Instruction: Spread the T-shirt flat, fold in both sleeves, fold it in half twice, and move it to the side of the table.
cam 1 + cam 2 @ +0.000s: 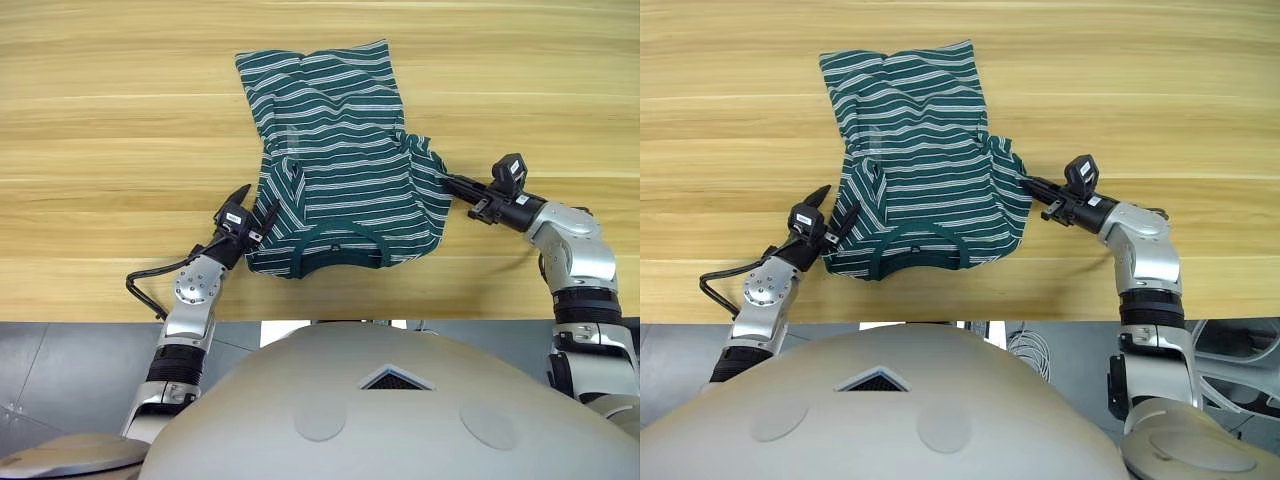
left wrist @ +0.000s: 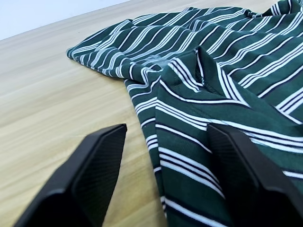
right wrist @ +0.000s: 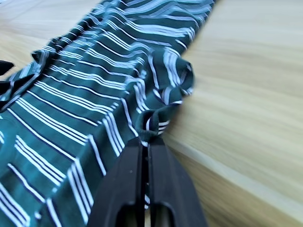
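Green striped T-shirt (image 1: 335, 150), limp and light: grip edges.
Pinched at sleeve by right gripper (image 3: 147, 144), straddled by gaping left gripper (image 2: 168, 135).

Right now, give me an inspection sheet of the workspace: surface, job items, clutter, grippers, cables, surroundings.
Surface: wooden table, light planks.
Job's things: green striped T-shirt, rumpled, not flat, collar toward the robot.
Clutter: nothing seen.
Grippers: left gripper open, straddling the shirt's edge; right gripper shut on the shirt's opposite edge.
Cables: black cable looping off the left forearm; loose cables under the table edge.
Surroundings: grey floor below the table.
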Robot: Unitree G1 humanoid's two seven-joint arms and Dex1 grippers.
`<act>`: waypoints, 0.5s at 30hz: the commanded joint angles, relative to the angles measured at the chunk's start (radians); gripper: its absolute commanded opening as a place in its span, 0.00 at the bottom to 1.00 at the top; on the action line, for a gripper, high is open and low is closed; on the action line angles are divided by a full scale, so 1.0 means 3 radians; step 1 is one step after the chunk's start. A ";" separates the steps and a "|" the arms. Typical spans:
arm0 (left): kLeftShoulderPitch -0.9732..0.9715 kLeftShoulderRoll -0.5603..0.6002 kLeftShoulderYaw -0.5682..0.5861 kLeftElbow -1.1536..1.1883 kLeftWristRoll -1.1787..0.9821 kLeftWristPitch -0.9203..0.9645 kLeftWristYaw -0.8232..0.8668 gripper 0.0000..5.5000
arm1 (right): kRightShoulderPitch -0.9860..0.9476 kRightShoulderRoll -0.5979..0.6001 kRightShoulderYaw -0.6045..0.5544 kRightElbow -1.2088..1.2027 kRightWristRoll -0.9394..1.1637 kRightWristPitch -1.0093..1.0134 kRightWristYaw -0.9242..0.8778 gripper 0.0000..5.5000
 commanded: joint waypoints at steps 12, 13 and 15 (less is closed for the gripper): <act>0.0075 -0.0011 -0.0109 0.0137 0.0148 0.0192 0.0010 0.56 | 0.0236 0.0040 0.0688 -0.1014 -0.0226 0.0218 -0.0139 0.00; 0.0078 -0.0011 -0.0115 0.0130 0.0149 0.0195 0.0010 0.56 | 0.0234 0.0035 0.0788 -0.0976 -0.0343 0.0180 -0.0169 0.00; 0.0082 -0.0013 -0.0127 0.0124 0.0152 0.0200 0.0012 0.56 | 0.0227 0.0046 0.0929 -0.0940 -0.0526 0.0108 -0.0239 0.00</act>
